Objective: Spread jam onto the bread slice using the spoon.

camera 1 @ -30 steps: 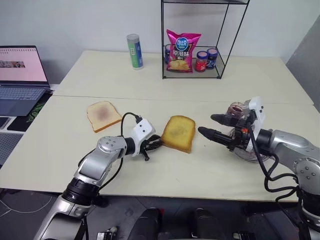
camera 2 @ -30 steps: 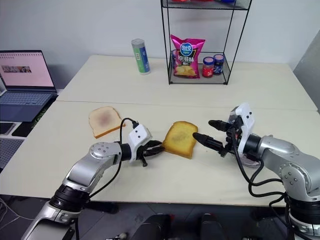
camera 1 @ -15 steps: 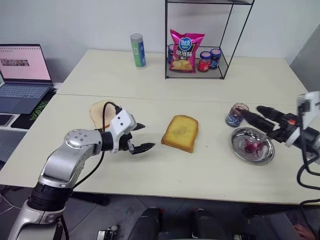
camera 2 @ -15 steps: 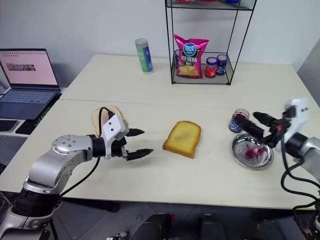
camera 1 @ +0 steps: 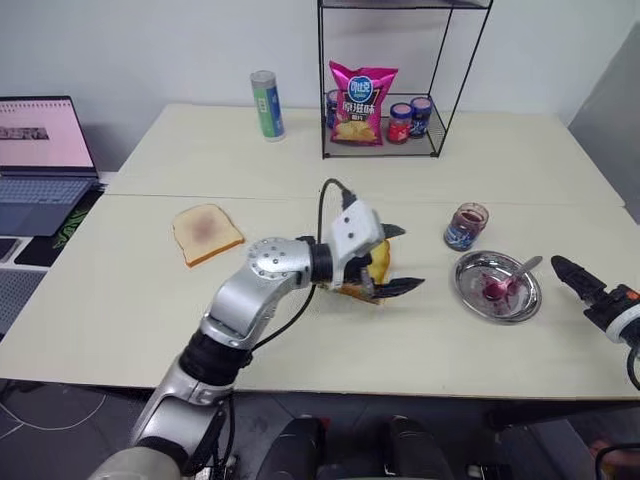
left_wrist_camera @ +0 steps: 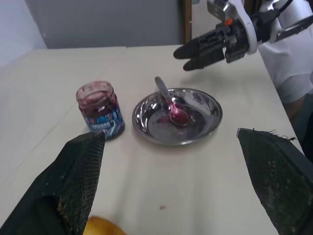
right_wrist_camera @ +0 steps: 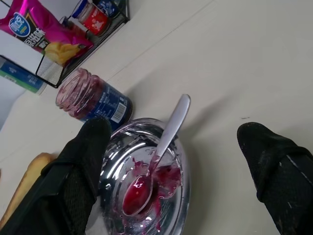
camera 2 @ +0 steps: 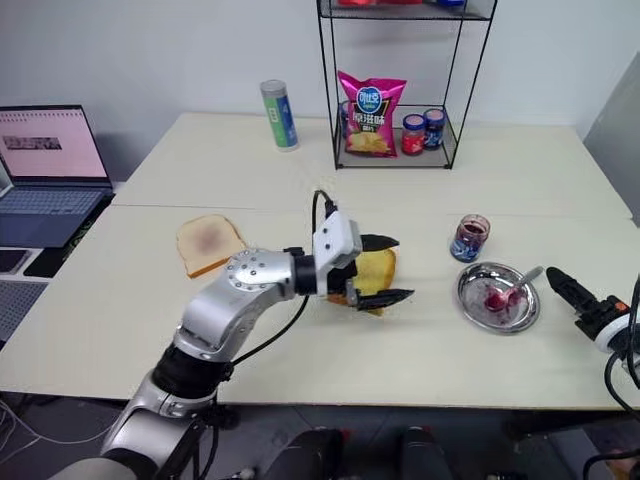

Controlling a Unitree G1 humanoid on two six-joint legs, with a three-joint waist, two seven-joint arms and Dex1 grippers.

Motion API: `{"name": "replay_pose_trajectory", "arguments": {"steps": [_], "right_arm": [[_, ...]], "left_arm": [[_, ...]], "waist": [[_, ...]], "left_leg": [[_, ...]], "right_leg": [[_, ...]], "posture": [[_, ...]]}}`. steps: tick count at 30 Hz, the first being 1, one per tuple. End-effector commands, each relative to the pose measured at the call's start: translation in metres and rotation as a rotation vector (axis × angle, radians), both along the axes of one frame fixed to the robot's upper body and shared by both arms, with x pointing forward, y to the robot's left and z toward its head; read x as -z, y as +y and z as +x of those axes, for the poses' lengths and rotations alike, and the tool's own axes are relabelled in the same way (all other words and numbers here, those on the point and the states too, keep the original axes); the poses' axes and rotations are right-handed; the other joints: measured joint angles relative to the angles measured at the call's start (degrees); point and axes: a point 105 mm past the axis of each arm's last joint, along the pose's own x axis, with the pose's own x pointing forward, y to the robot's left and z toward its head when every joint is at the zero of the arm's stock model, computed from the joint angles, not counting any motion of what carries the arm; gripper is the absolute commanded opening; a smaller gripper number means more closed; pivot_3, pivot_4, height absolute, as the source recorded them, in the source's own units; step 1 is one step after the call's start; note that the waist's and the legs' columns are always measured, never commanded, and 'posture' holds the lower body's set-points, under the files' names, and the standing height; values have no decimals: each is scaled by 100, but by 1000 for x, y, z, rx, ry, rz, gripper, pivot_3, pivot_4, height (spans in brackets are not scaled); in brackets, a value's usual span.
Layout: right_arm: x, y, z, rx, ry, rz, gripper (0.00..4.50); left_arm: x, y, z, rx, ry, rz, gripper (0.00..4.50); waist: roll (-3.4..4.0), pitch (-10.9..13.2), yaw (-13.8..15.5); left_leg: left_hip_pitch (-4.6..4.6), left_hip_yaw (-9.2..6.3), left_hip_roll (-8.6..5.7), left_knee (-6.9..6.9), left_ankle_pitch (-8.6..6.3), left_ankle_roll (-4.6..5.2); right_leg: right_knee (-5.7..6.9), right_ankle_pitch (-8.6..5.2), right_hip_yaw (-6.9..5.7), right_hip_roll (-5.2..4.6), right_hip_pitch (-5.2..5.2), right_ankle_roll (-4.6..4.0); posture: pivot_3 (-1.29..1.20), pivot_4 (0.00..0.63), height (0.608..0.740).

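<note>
Your left end effector [camera 1: 396, 258] is hanging released over the bread slice [camera 1: 378, 262], fingers spread wide, both fingertips [camera 1: 392, 230] past the right edge of the slice; you cannot tell from the head views whether either is touching it. The bread slice is lying on the counter [camera 1: 120, 290] directly under and behind this end effector, mostly hidden by it.

Your right end effector [left_wrist_camera: 203, 49] is sitting released, nothing between its fingers, near the right edge of the counter. The steel dish [camera 1: 497, 287] is lying just to its left, apart from it. The spoon [right_wrist_camera: 159, 154] is resting in the dish, bowl down in the jam [right_wrist_camera: 166, 177], handle leaning on the rim toward your right end effector. The jam is sitting as a wet red smear in the dish bottom, and the spoon bowl is coated red.

An open jam jar [camera 1: 465, 226] is standing just beyond the dish, between the two end effectors. A second slice with a pinkish smear [camera 1: 206, 233] is lying well to the left of your left end effector. The wire rack [camera 1: 385, 90] with a pink snack bag [camera 1: 361, 102] is standing at the far side.
</note>
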Motion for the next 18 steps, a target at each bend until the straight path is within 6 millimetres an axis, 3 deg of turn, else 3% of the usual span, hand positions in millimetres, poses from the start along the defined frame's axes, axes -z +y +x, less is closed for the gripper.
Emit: {"name": "replay_pose_trajectory", "arguments": {"steps": [1,10,18], "right_arm": [[-3,1,17,-25,-35,-19,4500],[12,15,47,-80,-19,8,4500],[16,16,54,-76,-30,34,4500]], "left_arm": [[-5,-5,-4,42,-18,-3,4484],[-5,-3,-6,34,-6,0,4484],[-4,4,-8,12,0,16,4484]], "waist": [[2,0,-18],[4,2,-10],[5,1,-14]], "left_leg": [[0,0,0,0,0,0],[-6,-2,-10,1,3,5],[-4,-2,-9,4,4,5]], "right_leg": [[0,0,-1,0,0,0],[-8,5,4,3,1,11],[-6,8,7,3,1,15]], "posture": [[0,150,740],[0,150,740],[0,150,740]]}}
